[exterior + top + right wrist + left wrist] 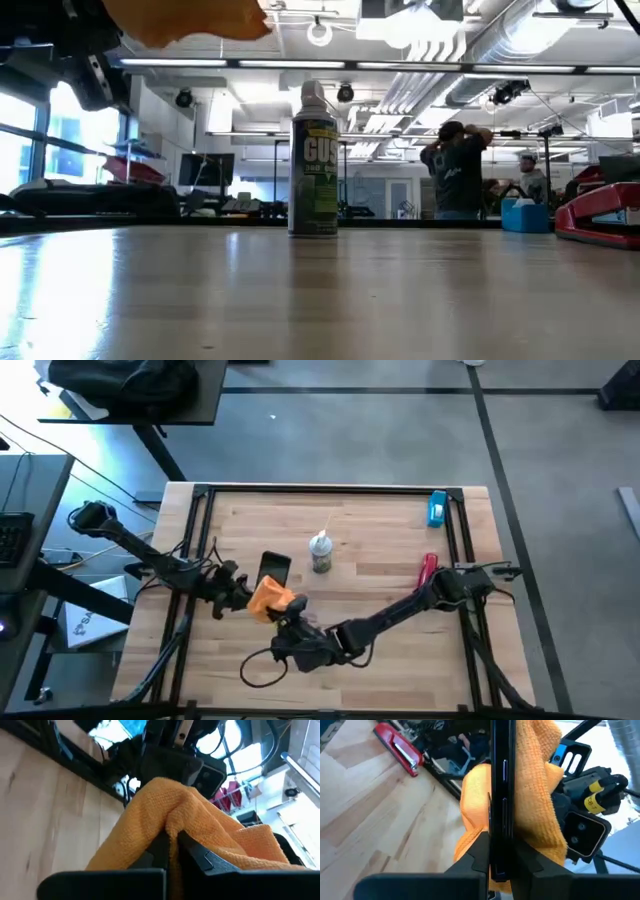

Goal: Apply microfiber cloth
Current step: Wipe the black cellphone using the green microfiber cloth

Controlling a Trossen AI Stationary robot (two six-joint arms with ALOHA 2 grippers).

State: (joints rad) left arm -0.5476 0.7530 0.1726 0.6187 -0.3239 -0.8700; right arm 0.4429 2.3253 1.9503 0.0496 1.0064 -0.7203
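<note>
The black phone (pixel 274 568) is lifted off the table, tilted, with my left gripper (pixel 243 592) shut on it. In the left wrist view the phone (pixel 499 780) shows edge-on between the fingers. The orange microfiber cloth (pixel 270 600) is bunched against the phone's near side and wraps partly round it (pixel 540 795). My right gripper (pixel 287 618) comes from the near right and is shut on the cloth (pixel 165 805). In the low view the cloth (pixel 190 20) hangs high above the tabletop. My left gripper pinches the phone's two flat faces between its fingers at the phone's end nearest the arm (pixel 499 852). The fingers come level from the table's left. The phone is clear of the table. My right gripper pinches a raised fold of the cloth (pixel 172 827) between its two fingers. The cloth spreads out from the fold on both sides. It is lifted clear of the table and lies against the phone.
A green-labelled spray can (pixel 320 552) stands upright just right of the phone. A red stapler (pixel 428 572) and a blue object (pixel 437 508) lie toward the right. A black cable loop (pixel 262 665) lies near the front edge. People (pixel 455 170) stand in the room beyond.
</note>
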